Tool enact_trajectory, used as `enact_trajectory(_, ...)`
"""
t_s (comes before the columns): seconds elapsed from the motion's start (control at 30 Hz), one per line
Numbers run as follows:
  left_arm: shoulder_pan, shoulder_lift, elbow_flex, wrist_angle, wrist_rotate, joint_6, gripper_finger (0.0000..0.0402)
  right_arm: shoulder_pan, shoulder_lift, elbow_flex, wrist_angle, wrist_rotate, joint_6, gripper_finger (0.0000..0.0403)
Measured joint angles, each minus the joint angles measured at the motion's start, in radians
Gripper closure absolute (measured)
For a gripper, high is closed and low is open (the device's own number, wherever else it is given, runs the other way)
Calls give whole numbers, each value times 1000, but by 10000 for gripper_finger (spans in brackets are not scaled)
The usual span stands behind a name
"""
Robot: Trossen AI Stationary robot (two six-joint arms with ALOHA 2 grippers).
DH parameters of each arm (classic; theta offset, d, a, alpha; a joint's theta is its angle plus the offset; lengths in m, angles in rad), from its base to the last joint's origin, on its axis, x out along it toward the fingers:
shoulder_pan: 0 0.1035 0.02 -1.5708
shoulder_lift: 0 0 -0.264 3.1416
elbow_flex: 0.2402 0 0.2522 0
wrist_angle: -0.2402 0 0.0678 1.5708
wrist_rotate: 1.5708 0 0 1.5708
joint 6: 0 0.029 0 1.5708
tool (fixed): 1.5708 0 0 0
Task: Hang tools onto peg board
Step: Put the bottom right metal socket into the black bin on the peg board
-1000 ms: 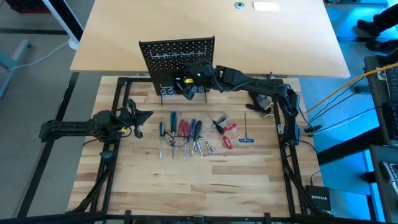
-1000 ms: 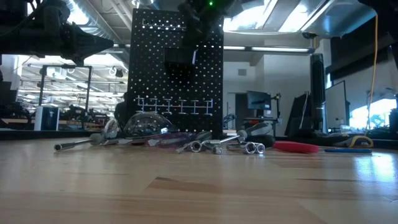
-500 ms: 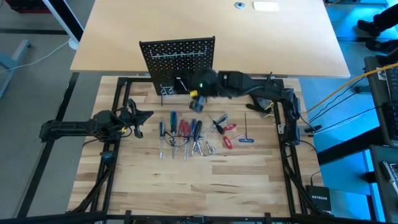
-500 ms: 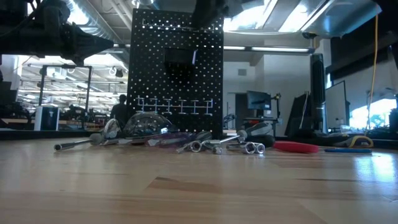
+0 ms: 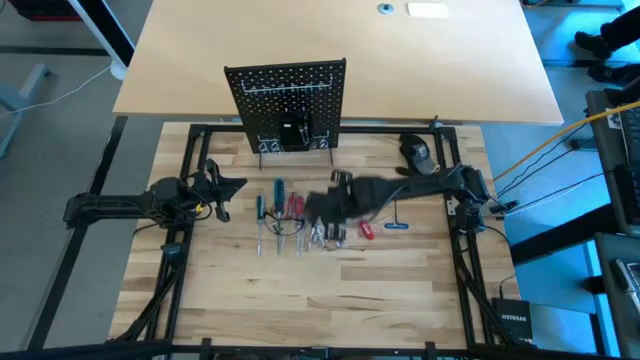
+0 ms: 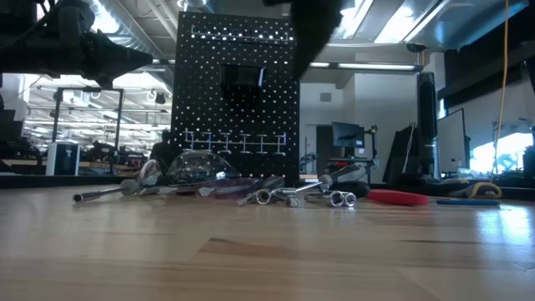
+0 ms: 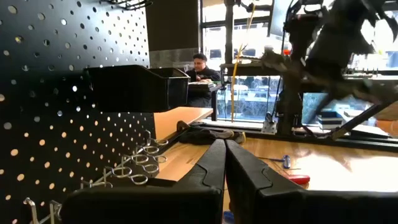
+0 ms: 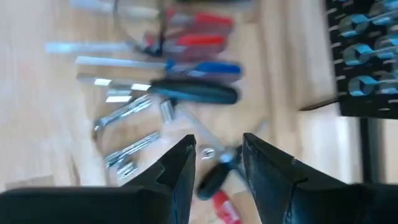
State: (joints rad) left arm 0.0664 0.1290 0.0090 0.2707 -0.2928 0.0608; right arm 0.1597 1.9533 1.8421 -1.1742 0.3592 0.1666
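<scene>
Pale wood tabletop [image 5: 330, 300], grey floor [image 5: 60, 130], bright windows [image 7: 249, 93], ceiling lights [image 6: 393, 25].

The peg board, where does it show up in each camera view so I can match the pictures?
High view: peg board stands top centre, behind the tools.
Low view: tall dark panel left of centre, behind the tools.
Left wrist view: fills the left side, seen close and at an angle.
Right wrist view: a strip at the right edge.
Shared landmark: the row of wire hooks low on the board.
</scene>
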Motion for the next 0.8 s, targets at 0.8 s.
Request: enact_trajectory(0.8, 0, 0, 0, 2, -2, 44, 400, 75, -137, -536, 475, -46, 182, 267)
